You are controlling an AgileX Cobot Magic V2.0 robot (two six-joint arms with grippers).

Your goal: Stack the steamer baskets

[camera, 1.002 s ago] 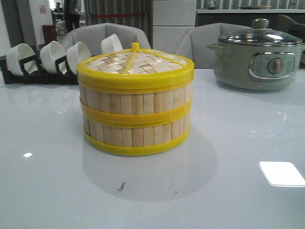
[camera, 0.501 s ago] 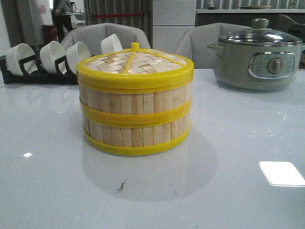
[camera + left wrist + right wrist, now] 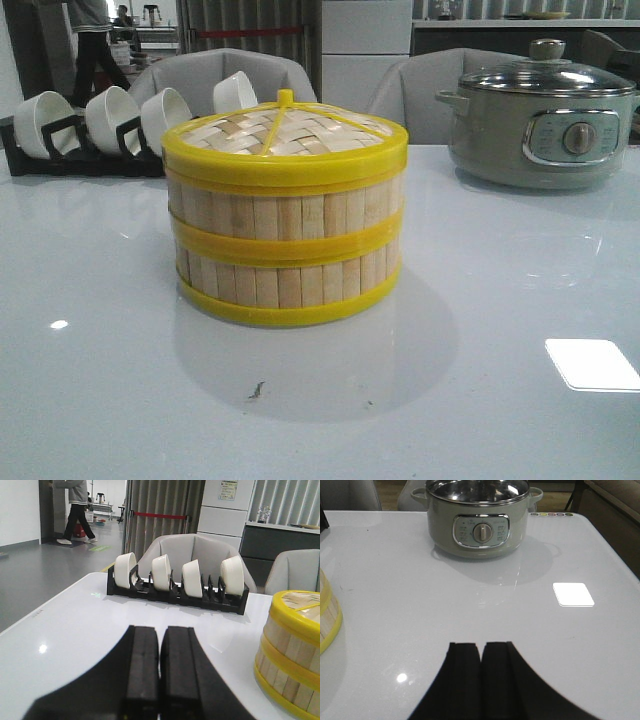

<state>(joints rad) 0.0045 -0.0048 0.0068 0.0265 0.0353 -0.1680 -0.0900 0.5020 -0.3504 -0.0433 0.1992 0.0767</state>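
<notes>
both jaws closed and empty, steamer baskets (image 3: 285, 235) stacked, lid (image 3: 283, 135) on top

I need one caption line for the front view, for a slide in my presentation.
Two steamer baskets stacked under a woven lid on a white table; bowl rack and electric pot behind.

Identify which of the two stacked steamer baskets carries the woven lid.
The upper steamer basket carries the woven lid; the lower steamer basket rests on the table and bears only the other basket.
</notes>
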